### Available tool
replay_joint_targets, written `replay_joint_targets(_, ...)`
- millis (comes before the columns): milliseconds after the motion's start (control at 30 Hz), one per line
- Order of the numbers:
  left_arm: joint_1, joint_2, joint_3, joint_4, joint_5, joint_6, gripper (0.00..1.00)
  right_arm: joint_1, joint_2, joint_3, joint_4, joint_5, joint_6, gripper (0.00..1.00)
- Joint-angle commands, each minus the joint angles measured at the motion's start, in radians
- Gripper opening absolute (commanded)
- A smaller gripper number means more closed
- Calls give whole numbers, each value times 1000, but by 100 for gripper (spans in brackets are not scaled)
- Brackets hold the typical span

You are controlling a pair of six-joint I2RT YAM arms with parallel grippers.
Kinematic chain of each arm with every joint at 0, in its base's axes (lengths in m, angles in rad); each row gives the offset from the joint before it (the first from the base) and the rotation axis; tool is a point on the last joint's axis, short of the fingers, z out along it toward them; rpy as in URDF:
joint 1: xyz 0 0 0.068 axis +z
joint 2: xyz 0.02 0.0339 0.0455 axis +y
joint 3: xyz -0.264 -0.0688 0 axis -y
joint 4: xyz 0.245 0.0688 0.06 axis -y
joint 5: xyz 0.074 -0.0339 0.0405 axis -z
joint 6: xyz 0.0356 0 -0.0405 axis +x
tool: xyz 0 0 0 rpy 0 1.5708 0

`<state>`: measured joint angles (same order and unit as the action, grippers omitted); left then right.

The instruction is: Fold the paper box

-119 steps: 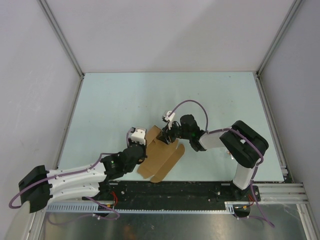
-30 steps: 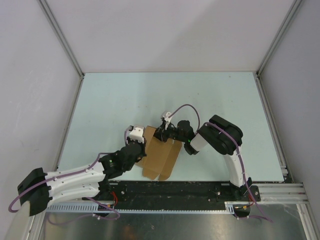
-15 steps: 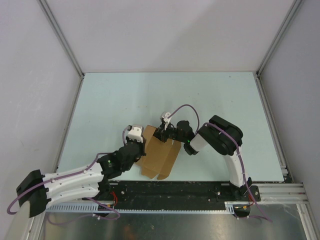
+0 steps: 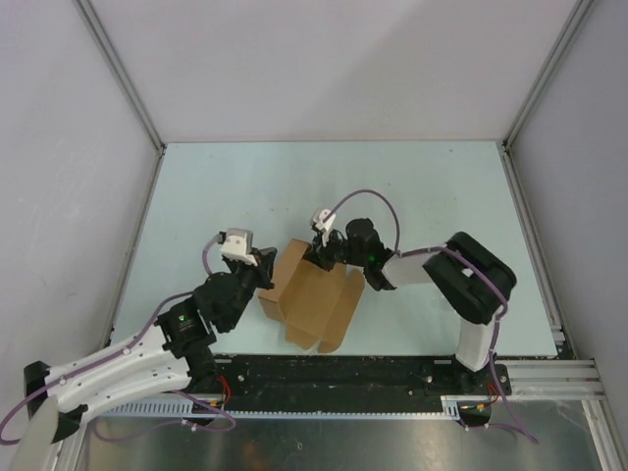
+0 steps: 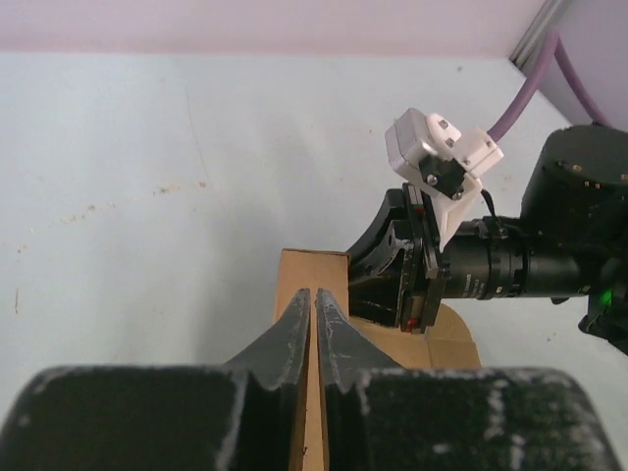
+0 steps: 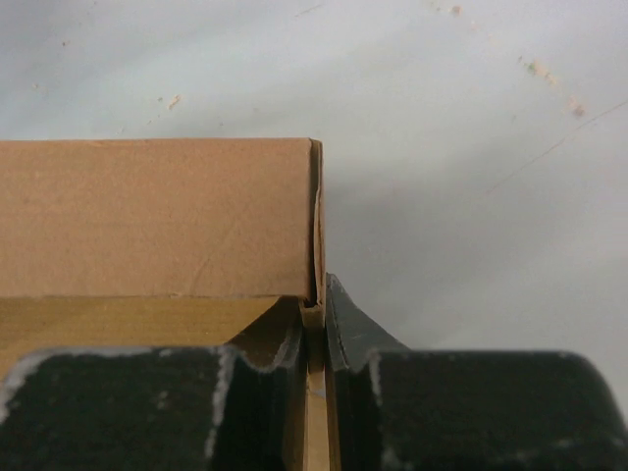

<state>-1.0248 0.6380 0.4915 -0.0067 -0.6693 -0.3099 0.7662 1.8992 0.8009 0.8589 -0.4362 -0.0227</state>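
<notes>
Near the front edge of the table (image 4: 245, 196), between my two arms: the paper box (image 4: 309, 294), partly raised. My left gripper (image 5: 312, 302) is raised above its left side (nothing sits between the closed fingers). My right gripper (image 6: 314, 329) is clamped on an upright wall at the far side.

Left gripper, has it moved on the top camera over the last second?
Yes. The left gripper has shifted toward the left side of the table and slightly farther from the black base rail, holding nothing.
</notes>
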Motion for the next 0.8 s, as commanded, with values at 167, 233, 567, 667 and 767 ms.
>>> replay_joint_targets(167, 5, -96, 114, -143, 20, 2, 10, -44, -284, 286, -848, 43, -299, 0)
replay_joint_targets(233, 5, -112, 127, -168, 30, -4, 10, -48, -290, 346, -976, 57, -391, 0)
replay_joint_targets(567, 5, -170, 242, -346, 28, -37, 10, -24, -212, 673, -1524, 212, -516, 0)
replay_joint_targets(667, 5, -184, 263, -377, 25, -43, 10, -5, -183, 756, -1650, 287, -566, 0)
replay_joint_targets(767, 5, -193, 286, -398, 23, -47, 10, 11, -141, 834, -1747, 355, -603, 0)
